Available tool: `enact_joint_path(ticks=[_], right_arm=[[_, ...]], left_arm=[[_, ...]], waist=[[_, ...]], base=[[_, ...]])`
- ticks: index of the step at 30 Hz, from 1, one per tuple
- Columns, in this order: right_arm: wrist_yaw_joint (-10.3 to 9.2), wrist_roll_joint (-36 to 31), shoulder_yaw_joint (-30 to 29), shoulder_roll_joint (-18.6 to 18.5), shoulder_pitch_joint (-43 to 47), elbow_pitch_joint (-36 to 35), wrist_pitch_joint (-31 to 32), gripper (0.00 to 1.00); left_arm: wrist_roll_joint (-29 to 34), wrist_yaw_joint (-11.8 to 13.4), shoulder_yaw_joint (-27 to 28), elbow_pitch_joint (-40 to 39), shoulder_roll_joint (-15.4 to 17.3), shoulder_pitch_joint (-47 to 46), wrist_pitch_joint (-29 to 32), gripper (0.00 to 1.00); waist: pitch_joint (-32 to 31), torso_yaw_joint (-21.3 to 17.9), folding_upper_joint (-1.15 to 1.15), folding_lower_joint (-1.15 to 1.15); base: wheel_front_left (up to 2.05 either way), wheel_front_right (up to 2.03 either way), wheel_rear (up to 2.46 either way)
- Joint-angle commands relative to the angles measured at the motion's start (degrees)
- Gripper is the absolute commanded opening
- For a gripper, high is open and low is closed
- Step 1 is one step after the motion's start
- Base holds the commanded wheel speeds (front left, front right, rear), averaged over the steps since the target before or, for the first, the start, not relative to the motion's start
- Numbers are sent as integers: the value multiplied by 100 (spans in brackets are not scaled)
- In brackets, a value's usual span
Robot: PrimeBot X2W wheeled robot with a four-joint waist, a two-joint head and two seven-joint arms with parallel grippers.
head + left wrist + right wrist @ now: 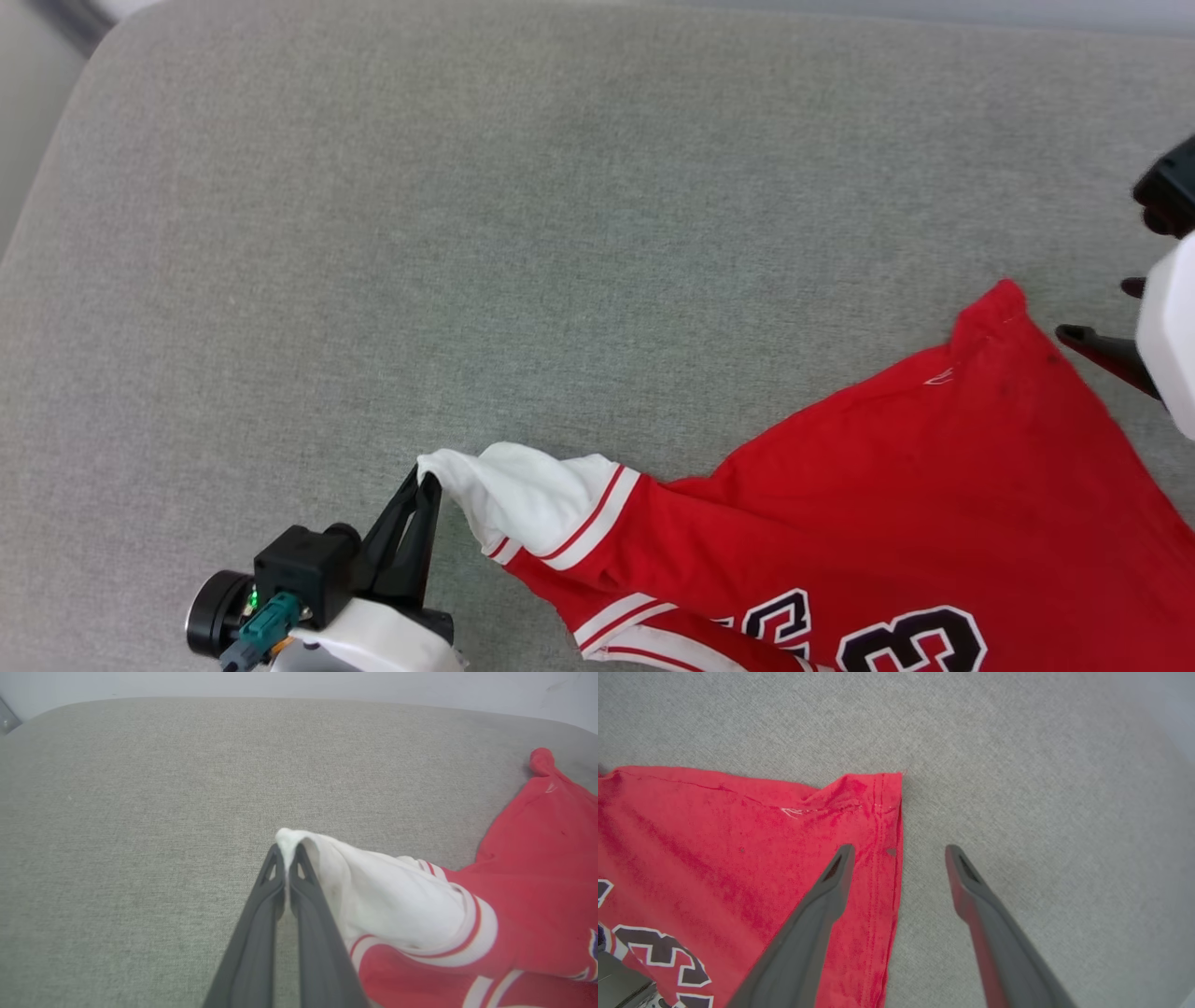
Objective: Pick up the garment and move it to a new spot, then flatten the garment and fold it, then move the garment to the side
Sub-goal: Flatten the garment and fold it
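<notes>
Surface: grey woven cushion [467, 233] with rounded corners, a pale wall [327, 683] behind its far edge.
Jersey: the red jersey [915, 485] lay on the near right part of the cushion, loosely spread and wrinkled, running off the bottom of the head view.
Sleeve: a white sleeve [532, 495] with red-and-white trim pointed left and was drawn out to a peak at its tip.
Number: a black, white-edged number [910, 639] showed at the lower edge, partly cut off.
Corner: one red corner [999, 303] of the hem reached farthest from the robot and was bunched into a small knob.
Left gripper: the left gripper [428, 478] had its fingers pressed together on the sleeve tip, with white cloth pinched between them.
Right gripper: the right gripper [900, 849] stood near that corner with its fingers spread wide and nothing between them. One finger was over the red cloth just inside the side hem, the other over bare cushion beside it. Neither touched down.
</notes>
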Motion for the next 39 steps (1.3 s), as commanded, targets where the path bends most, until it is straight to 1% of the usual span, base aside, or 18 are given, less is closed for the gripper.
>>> enact_joint_path(ticks=[1,4,6,11,13,16,17,18,19,22,25,29,32,36,39], right_arm=[[-4,-22,141,134,-226,185,63,100],[-4,-59,482,349,-531,572,150,100],[-4,-108,732,426,-696,807,159,100],[-3,-92,1291,607,-807,1323,-56,100],[-1,28,1529,655,-723,1413,-127,100],[-1,96,1694,646,-727,1475,-212,100],[-1,118,1743,637,-759,1504,-279,90],[-1,128,1779,634,-813,1527,-377,37],[-1,140,1816,629,-857,1547,-450,0],[-4,111,1854,617,-1066,1554,-833,0],[-3,190,1831,672,-1227,1471,-1269,0],[-3,206,1898,579,-1320,1281,-1794,0],[-3,226,1819,520,-1426,1202,-2185,0],[-3,192,1650,601,-1501,1185,-2687,0],[-3,79,1461,699,-1603,1227,-3019,0]], left_arm=[[52,-55,-9,47,-68,-138,-31,0],[74,-131,-38,142,-160,-277,-42,0],[99,-182,-54,198,-228,-365,-53,0],[138,-277,-91,331,-333,-521,-65,0],[147,-292,-97,372,-361,-537,-67,0],[148,-282,-86,383,-364,-536,-74,0],[151,-276,-79,389,-355,-526,-78,0],[155,-271,-73,394,-342,-515,-81,0],[152,-270,-70,393,-330,-509,-83,0],[186,-274,-67,401,-293,-534,-86,0],[216,-254,-37,363,-168,-557,-46,0],[354,-210,45,195,113,-692,56,0],[417,-187,162,-16,341,-867,195,0],[506,-253,322,-230,637,-1236,405,0],[684,-333,383,-371,855,-1681,646,0]], waist=[[180,139,0,0],[323,229,0,0],[409,278,0,0],[522,355,0,0],[532,350,0,0],[526,318,0,0],[516,296,0,0],[496,269,0,0],[470,240,0,0],[336,156,0,0],[133,44,0,0],[-160,-97,0,0],[-356,-228,0,0],[-547,-417,0,0],[-618,-541,0,0]], base=[[0,0,0],[0,0,0],[0,0,0],[0,0,0],[0,0,0],[0,0,0],[0,0,0],[0,0,0],[0,0,0],[0,0,0],[0,0,0],[0,0,0],[0,0,0],[0,0,0],[0,0,0]])
